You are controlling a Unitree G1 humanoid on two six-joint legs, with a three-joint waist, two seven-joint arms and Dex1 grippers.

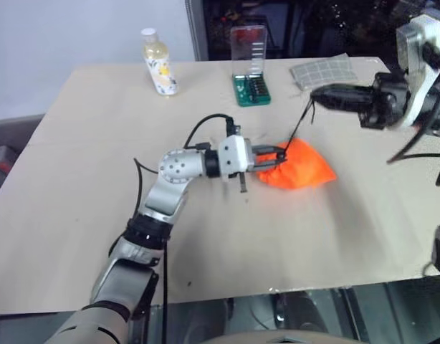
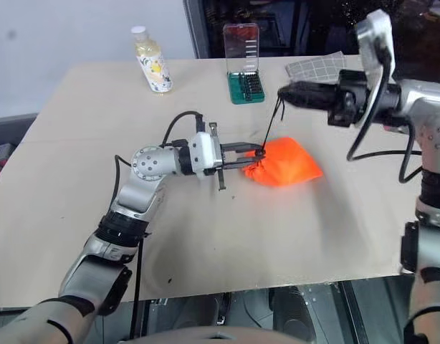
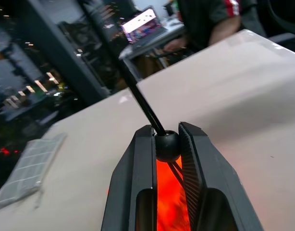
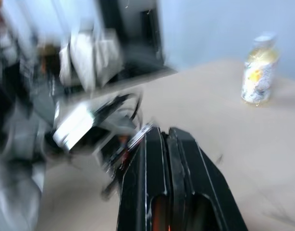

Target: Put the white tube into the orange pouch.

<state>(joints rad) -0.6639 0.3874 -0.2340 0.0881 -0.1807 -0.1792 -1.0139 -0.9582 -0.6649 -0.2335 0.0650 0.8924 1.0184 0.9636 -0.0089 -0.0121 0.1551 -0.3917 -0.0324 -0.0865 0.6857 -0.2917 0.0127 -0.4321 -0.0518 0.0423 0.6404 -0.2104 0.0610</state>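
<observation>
Risk: cord (image 2: 271, 123) may snap or slip | left hand (image 1: 280, 155) pinches orange pouch (image 1: 300, 166) mouth | right hand (image 2: 283, 93), closed tight, pulls cord | tube unseen

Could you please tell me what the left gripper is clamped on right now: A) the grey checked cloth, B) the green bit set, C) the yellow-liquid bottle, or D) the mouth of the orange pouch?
D: the left gripper pinches the orange pouch at its gathered mouth, cord bead between its fingers.

left claw (image 3: 167, 144) pinches cord bead (image 3: 166, 146) above orange pouch (image 3: 169, 192)
</observation>
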